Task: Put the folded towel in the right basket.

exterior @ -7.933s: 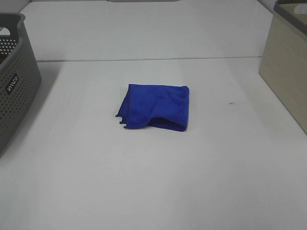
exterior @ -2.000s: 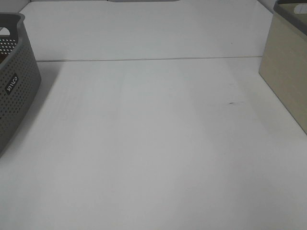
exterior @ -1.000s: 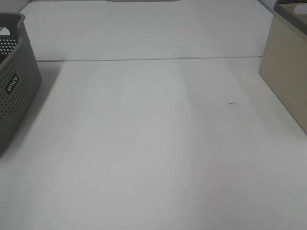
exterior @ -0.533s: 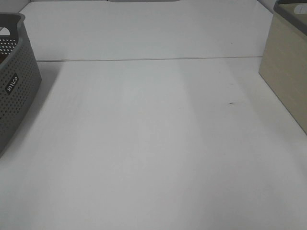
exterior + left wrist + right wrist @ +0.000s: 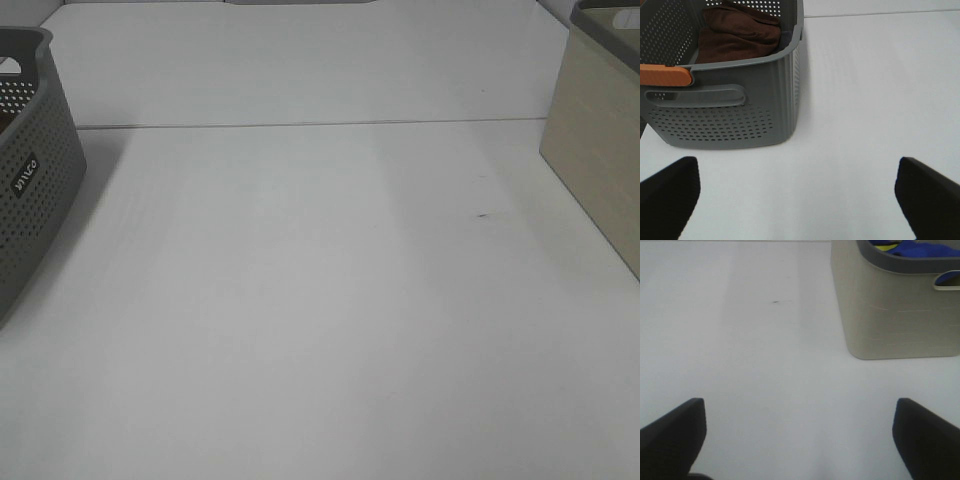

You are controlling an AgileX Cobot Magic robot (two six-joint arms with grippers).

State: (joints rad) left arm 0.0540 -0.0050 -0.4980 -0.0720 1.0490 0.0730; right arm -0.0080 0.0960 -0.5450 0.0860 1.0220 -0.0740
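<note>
The blue folded towel lies inside the beige right basket, seen in the right wrist view; only its top shows over the grey rim. In the exterior high view the right basket stands at the right edge and the towel is hidden. My right gripper is open and empty, back from the basket over the white table. My left gripper is open and empty, in front of the grey left basket. Neither gripper shows in the exterior high view.
The grey perforated left basket stands at the left edge and holds a brown cloth. An orange handle sits on its rim. A small dark mark is on the white table.
The blue towel lay in the middle of the table 7.9 s ago and has been gone from there over the last 2 s. Nothing has visibly moved since then.
</note>
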